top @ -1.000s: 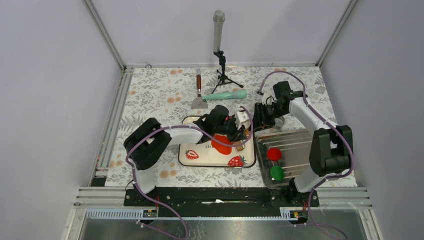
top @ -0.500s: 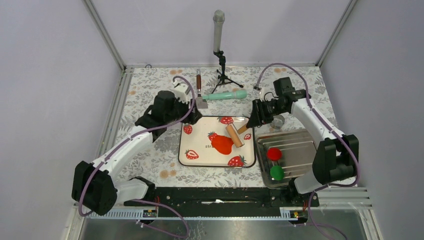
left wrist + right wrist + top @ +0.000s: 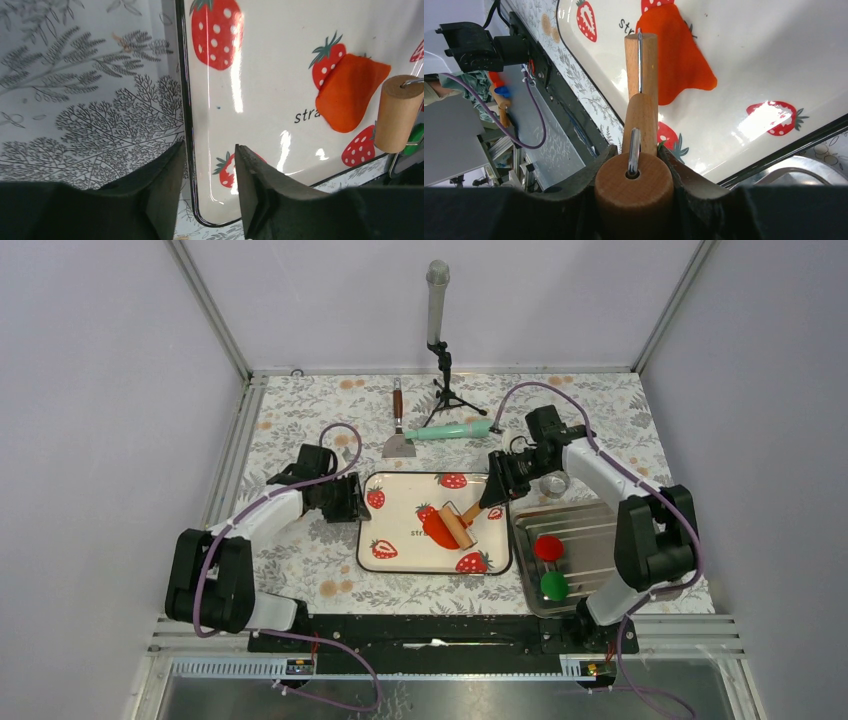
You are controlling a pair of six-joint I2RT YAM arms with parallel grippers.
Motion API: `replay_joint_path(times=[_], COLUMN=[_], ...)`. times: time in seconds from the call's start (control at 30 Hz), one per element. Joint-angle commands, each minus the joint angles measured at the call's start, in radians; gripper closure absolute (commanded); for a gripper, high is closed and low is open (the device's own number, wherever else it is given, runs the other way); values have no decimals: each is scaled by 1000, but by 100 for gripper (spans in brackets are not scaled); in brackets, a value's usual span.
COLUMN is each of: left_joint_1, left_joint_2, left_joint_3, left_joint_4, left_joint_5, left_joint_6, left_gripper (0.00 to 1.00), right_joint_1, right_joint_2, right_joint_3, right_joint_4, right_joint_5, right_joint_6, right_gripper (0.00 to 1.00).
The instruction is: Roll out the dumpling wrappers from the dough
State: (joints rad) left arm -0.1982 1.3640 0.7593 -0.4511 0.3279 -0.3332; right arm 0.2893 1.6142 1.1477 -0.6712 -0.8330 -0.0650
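— Top view?
— The dough (image 3: 438, 530) lies flat on the strawberry tray (image 3: 400, 552), with the roller (image 3: 458, 523) over one edge.
— Left wrist?
— The left gripper (image 3: 207, 150) is slightly parted and straddles the tray's rim without clamping it.
— Right wrist?
— The right gripper (image 3: 634, 150) is clamped on the roller's handle.

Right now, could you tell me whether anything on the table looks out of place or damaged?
Nothing stands out. The dough lies flat on the strawberry tray, uneven in outline, with the roller over it in the right gripper. The left gripper straddles the tray's rim, open.
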Motion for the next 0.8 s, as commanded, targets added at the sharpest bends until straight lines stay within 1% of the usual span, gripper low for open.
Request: replay_joint_path(times=[0.0, 0.03, 0.13, 0.27, 0.4, 0.47, 0.5, 0.53, 0.57, 0.67, 0.77], left_joint_1=[-1, 0, 3, 4, 4, 4, 4, 4, 3, 3, 3], left_joint_2=[20, 25, 44, 82, 119, 130, 133, 137, 143, 162, 169], left_joint_3=[-20, -20, -26, -35, -39, -45, -47, -50, -53, -55, -51], left_joint_4=[31, 26, 16, 37, 51, 57, 61, 67, 72, 82, 83], left_joint_5=[39, 12, -41, -27, -13, -9, -7, -2, 3, 19, 19], left_joint_6=[-30, -36, -51, -50, -52, -54, -56, -56, -58, -60, -65], left_gripper=[60, 64, 66, 66, 69, 75, 82, 93, 100, 100, 100], right_joint_1=[6, 5, 6, 6, 11, 18, 22, 32, 41, 66, 93], right_joint_2=[45, 57, 88, 127, 162, 174, 181, 187, 194, 214, 228], right_joint_3=[71, 80, 100, 126, 133, 128, 123, 118, 113, 99, 87], right_joint_4=[-11, -13, -13, -37, -54, -58, -56, -56, -56, -47, -21], right_joint_5=[-55, -52, -43, -32, -34, -34, -32, -27, -20, 16, 94], right_joint_6=[-37, -38, -35, -46, -62, -73, -77, -84, -89, -91, -66], right_gripper=[100, 100, 100, 100, 100, 100, 100, 100, 100, 100, 100])
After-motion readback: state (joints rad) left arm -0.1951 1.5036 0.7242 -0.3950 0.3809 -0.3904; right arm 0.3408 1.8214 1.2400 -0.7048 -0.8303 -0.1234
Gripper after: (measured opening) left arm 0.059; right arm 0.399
